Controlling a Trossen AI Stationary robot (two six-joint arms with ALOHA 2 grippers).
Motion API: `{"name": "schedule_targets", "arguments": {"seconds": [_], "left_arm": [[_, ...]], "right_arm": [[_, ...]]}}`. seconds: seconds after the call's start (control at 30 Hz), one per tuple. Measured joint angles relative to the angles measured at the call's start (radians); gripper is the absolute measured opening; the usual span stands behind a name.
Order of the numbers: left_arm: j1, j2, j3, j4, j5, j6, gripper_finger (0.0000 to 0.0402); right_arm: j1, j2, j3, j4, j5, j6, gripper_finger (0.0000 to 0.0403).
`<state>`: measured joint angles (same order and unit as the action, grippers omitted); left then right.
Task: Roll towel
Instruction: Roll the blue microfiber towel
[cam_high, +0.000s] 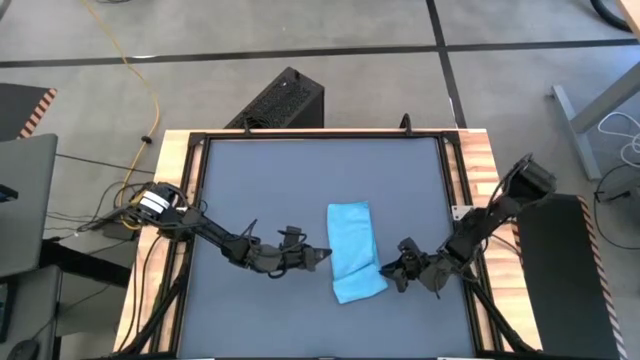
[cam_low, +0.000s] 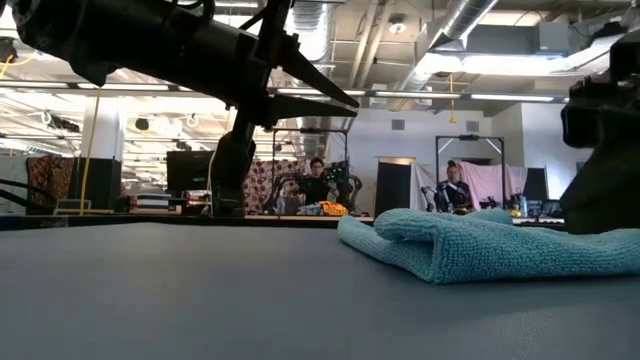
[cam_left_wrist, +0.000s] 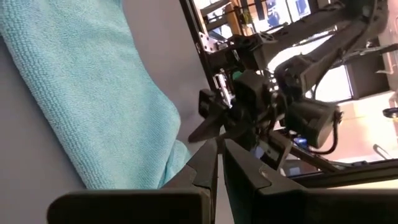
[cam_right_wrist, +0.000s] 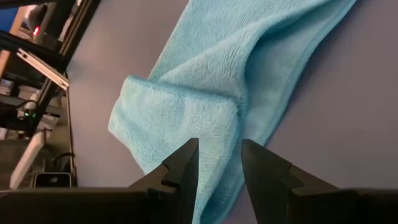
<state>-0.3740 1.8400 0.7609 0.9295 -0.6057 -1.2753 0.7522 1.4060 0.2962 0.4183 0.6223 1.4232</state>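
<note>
The sky-blue towel (cam_high: 353, 250) lies flat on the dark grey table (cam_high: 270, 190) as a narrow strip running near to far. Its near end (cam_right_wrist: 174, 118) is folded over onto itself and shows as a low hump in the low view (cam_low: 440, 240). My left gripper (cam_high: 322, 256) is shut and empty just left of the towel, raised above the table (cam_low: 345, 100). My right gripper (cam_high: 385, 270) is open at the towel's right edge. Its fingers (cam_right_wrist: 186, 162) stand over the folded end.
The table's black frame and wooden rim (cam_high: 470, 180) run round the grey top. A black box (cam_high: 285, 100) stands on the floor beyond the far edge. Bare tabletop lies left of and beyond the towel. People sit in the room behind (cam_low: 318, 180).
</note>
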Motion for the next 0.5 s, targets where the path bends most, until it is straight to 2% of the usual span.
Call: {"name": "schedule_targets", "arguments": {"seconds": [0.13,0.5], "left_arm": [[0.0,0.0,0.0,0.0,0.0,-0.007,0.0013],[0.0,0.0,0.0,-0.004,0.002,-0.012,0.0013]], "right_arm": [[-0.002,0.096,0.017,0.106,-0.002,-0.005,0.0147],[-0.004,0.201,0.114,0.103,0.005,-0.05,0.0147]]}}
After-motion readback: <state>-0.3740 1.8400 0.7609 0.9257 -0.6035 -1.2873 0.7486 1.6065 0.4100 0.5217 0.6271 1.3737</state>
